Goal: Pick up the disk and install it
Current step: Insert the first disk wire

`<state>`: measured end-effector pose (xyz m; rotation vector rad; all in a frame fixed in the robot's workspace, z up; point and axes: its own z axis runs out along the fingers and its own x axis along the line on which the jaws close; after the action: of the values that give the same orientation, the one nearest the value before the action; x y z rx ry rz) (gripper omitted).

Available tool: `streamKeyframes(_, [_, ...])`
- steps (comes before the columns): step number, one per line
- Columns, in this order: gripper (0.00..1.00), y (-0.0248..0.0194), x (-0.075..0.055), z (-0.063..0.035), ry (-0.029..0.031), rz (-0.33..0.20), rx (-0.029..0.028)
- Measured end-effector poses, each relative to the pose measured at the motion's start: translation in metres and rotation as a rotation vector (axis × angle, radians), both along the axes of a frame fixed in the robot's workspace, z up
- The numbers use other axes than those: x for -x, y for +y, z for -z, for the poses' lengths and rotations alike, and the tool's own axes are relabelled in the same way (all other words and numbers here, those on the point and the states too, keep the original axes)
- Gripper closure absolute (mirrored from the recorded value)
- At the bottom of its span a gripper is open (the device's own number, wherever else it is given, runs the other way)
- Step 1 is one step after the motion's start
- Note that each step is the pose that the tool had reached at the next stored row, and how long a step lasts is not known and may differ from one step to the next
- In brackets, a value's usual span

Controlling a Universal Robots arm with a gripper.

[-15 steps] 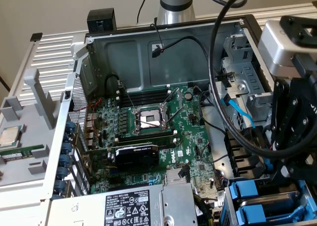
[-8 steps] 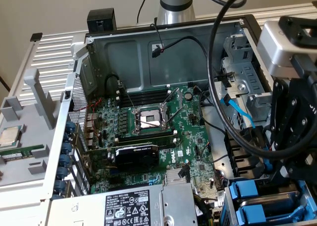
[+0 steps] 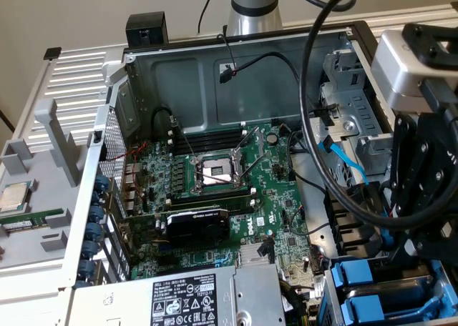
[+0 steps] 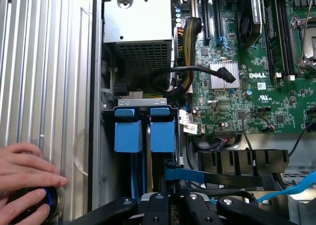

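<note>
Two blue carriers (image 4: 128, 135) sit side by side in the drive bay (image 3: 336, 287) of the open case (image 3: 186, 76). I can see their blue ends. The silver metal and the white label are hidden. I think the disk (image 4: 162, 136) is the carrier in line with the gripper (image 3: 422, 247), but I cannot be sure which of the two it is.

In the exterior view the bay is at about 5 o'clock from the green board (image 3: 236, 190). The gripper hangs just above the bay, at about 3 o'clock from the board. I cannot tell how far open the gripper is. I cannot tell if it has hold of anything.

My guess is that this is the install step, not the pick-up step. The gripper is over the bay, and both carriers look set down in their slots. Whether the disk is pushed all the way home does not show.

A move here calls for care. A thick black cable (image 3: 308, 126) loops near the arm at about 12 o'clock from the bay. A thin blue cable (image 3: 343, 158) runs close by at about 11 o'clock. The slot is narrow, so the disk has to go in straight and not tilted. It must not bump the carrier beside it.

In the wrist view a person's hand (image 4: 24, 170) rests on the ribbed table (image 4: 44, 62) beside the case, on a small black thing with a blue ring (image 4: 48, 198). It is well apart from the bay.
</note>
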<state>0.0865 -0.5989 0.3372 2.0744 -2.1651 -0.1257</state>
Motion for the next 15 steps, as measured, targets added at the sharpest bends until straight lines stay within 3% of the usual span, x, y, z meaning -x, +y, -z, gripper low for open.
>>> streamKeyframes(15, [0.83,0.0,0.0,0.0002,0.0,0.0,0.0013])
